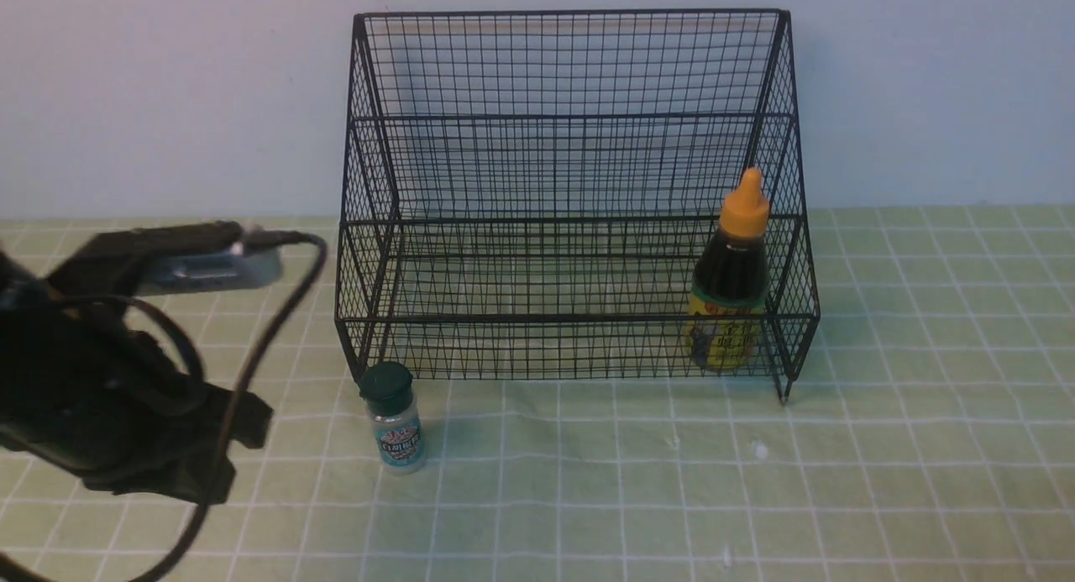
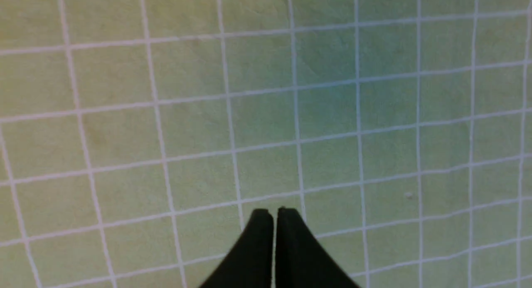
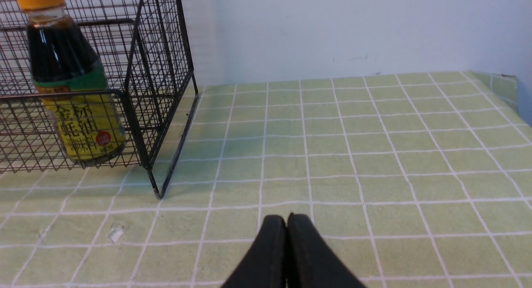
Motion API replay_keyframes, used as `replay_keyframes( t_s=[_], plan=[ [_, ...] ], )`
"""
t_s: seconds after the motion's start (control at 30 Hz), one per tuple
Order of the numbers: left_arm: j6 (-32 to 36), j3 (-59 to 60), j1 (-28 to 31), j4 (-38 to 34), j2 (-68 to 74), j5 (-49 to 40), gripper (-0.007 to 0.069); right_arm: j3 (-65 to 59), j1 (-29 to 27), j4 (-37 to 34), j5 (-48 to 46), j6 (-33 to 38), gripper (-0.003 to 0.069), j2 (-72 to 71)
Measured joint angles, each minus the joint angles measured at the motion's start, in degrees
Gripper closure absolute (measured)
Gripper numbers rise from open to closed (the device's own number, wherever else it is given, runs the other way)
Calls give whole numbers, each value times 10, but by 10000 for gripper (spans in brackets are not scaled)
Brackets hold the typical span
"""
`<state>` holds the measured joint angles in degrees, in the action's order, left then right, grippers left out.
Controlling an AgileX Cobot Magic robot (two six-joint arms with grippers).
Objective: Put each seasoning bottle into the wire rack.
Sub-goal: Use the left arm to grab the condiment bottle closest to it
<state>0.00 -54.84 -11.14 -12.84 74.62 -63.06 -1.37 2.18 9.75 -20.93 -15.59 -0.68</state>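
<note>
The left gripper point(image 2: 275, 215) has its fingers closed together and there is nothing between them; the right gripper point(image 3: 289, 221) is also closed, and it too has hold of nothing. The dark-liquid bottle point(image 1: 731, 267) is already inside the wire rack point(image 1: 579, 319), near the side on the robot's right, and it leans a little. The small shaker point(image 1: 398, 427) is outside, on the tiled-pattern table point(image 1: 638, 498), in front of the rack's corner on the robot's left. I think this shaker is the remaining work, and the left arm must open its fingers before it reaches; if it comes with closed fingers, it may push the shaker over. Because the shaker is very near to the rack's corner, a wide finger could strike the wire and move the whole rack, and then the leaning bottle might slide or fall. Also, if the shaker is not lifted high enough, its base may catch on the front edge, and it could slip from the grip.
</note>
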Motion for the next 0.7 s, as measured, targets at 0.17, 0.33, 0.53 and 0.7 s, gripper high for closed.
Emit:
replay_keyframes(
  t_s=[0.17,0.33,0.53,0.7],
  plan=[
    [-43,-13,-76,25,25,82,631,0,0,0,0,0,673,0],
    [-37,-25,-117,54,25,183,623,0,0,0,0,0,673,0],
    [-11,-25,-123,90,45,229,469,0,0,0,0,0,673,0],
    [-9,-25,-123,91,88,234,250,0,0,0,0,0,673,0]
  ],
)
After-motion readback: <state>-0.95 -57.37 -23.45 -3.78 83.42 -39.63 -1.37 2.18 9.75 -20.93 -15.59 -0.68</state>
